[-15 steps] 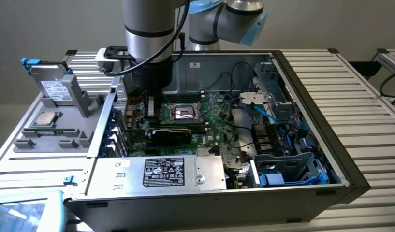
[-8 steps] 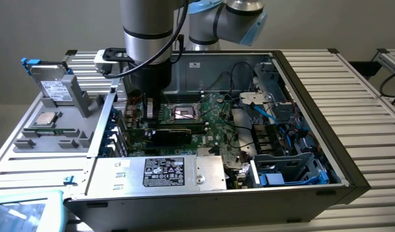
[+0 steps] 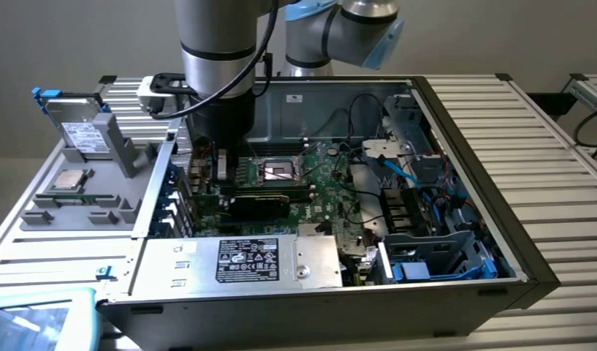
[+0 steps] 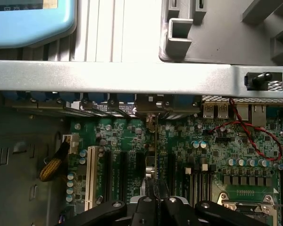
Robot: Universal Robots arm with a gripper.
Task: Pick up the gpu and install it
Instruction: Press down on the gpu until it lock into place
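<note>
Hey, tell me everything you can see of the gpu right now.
The gpu is a small, thin, flat card. In the wrist view it shows edge-on as a narrow dark strip, standing upright, clamped between the shut tool. It sits over the long expansion slots of the green motherboard, with its far end reaching the metal rear wall of the case. In the exterior view its black face shows low under the arm. Whether it is fully seated in a slot cannot be told.
</note>
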